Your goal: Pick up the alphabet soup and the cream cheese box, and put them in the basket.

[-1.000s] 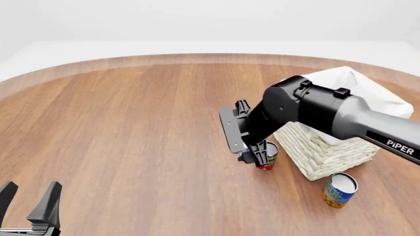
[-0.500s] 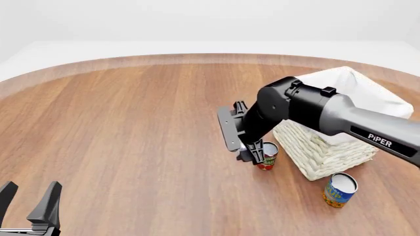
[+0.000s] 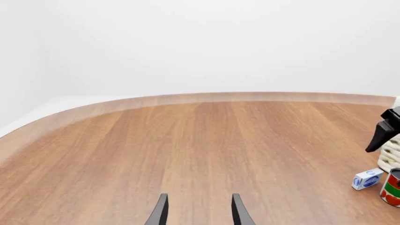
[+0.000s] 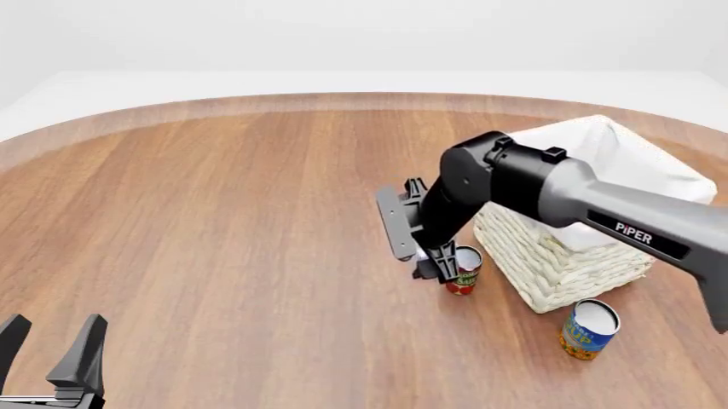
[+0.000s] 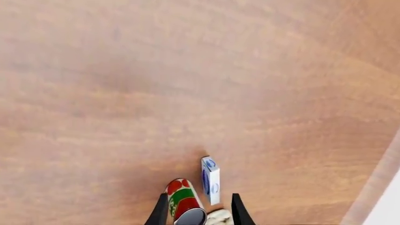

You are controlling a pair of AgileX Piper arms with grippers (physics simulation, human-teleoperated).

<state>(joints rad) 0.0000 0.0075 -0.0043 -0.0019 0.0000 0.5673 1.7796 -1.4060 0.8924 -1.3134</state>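
Compared with a second ago, the right arm has slid a bit further left and back across the table (image 4: 228, 221), so more of the basket (image 4: 569, 264) shows behind it; nothing else has shifted. Going left to right in the front view: the left gripper (image 4: 53, 345) sits parked at the near-left corner, jaws spread wide with nothing between them, well apart from everything. Past a long stretch of bare wood comes the right gripper (image 4: 424, 226), pointing down at the table just left of the red-and-green can (image 4: 462, 268). Can't really tell its jaw gap from the front, but the right wrist view shows both fingertips (image 5: 160, 213) apart, with the can and the cream cheese box (image 5: 211, 180) ahead of them, so it's open and holding nothing. The box stands on edge just beside that can, on the table, and the left wrist view catches it there too. Next is the basket, right of the can. The alphabet soup (image 4: 588, 329) stands upright on the table near the basket's front corner, on the right.
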